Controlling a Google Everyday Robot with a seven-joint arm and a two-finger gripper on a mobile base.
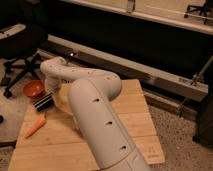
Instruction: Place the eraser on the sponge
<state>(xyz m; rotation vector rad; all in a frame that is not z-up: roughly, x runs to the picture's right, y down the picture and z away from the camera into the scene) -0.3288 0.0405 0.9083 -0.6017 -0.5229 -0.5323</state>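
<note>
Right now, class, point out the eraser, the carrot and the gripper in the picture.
eraser point(42, 104): camera view, middle of the dark striped block.
carrot point(35, 128): camera view, middle of its length.
gripper point(48, 96): camera view, lower end of the arm, right at the eraser.
</note>
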